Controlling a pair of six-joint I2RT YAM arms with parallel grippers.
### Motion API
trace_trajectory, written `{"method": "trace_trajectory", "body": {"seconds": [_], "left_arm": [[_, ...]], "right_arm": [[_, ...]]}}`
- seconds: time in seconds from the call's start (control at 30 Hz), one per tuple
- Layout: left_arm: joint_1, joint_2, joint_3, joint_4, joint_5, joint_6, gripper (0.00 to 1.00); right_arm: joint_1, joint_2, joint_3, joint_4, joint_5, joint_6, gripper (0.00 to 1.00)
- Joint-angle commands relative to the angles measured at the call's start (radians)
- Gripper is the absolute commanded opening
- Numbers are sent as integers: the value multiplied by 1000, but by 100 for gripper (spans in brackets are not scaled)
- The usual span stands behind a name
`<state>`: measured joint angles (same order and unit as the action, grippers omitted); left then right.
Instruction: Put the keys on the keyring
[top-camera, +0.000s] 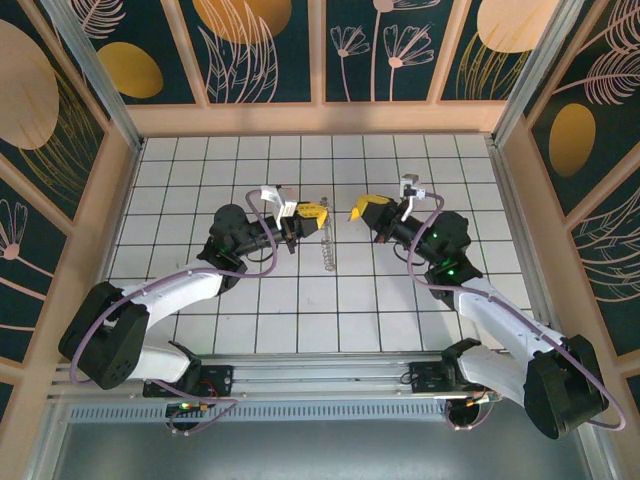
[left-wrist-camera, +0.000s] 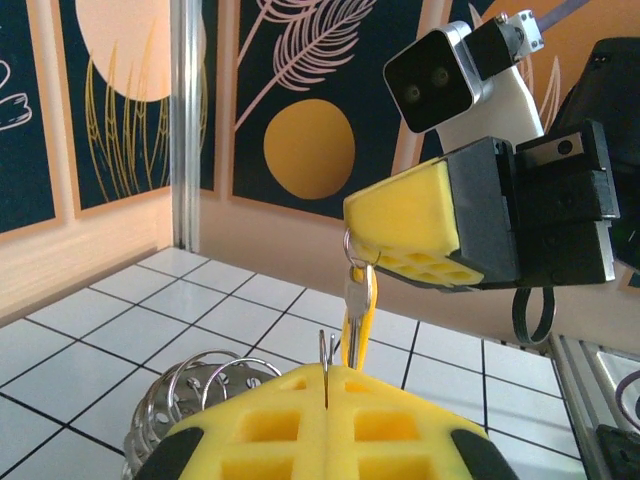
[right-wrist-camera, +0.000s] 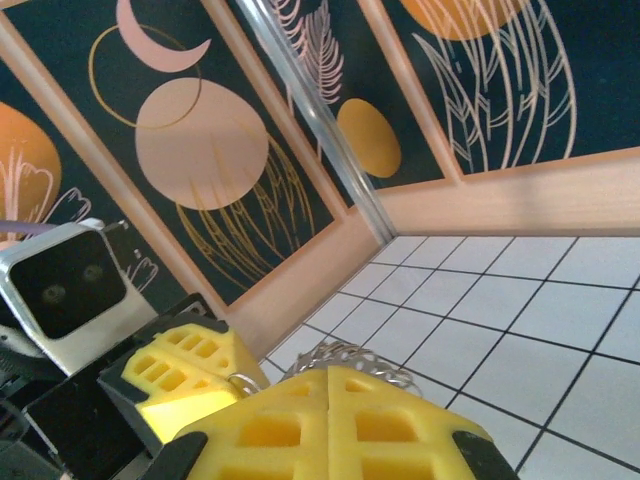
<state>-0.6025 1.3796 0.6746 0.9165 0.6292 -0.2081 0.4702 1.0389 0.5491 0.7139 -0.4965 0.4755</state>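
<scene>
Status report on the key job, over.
Left hand shut on keyring. Right hand shut on key, dangling close to left hand. Nothing in the way.

Key yellow, silvery; keyring silvery-grey; table white tiles, dark grid lines; walls navy, orange discs, pink leaf outlines, peach frames.

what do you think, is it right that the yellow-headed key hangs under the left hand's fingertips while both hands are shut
Not quite: the yellow-headed key hangs under the fingertips of the right hand, not the left hand, as the left wrist view shows. Both hands are shut, as you said.
</scene>
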Motion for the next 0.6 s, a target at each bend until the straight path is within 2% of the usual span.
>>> {"method": "trace_trajectory", "body": {"seconds": [0.0, 0.57], "left_arm": [[-8, -13, 23, 88, 27, -23, 0], [-8, 10, 30, 97, 37, -38, 0]], "right_arm": [[18, -7, 3, 62, -48, -29, 0], [96, 48, 52, 50, -58, -71, 0]]}}
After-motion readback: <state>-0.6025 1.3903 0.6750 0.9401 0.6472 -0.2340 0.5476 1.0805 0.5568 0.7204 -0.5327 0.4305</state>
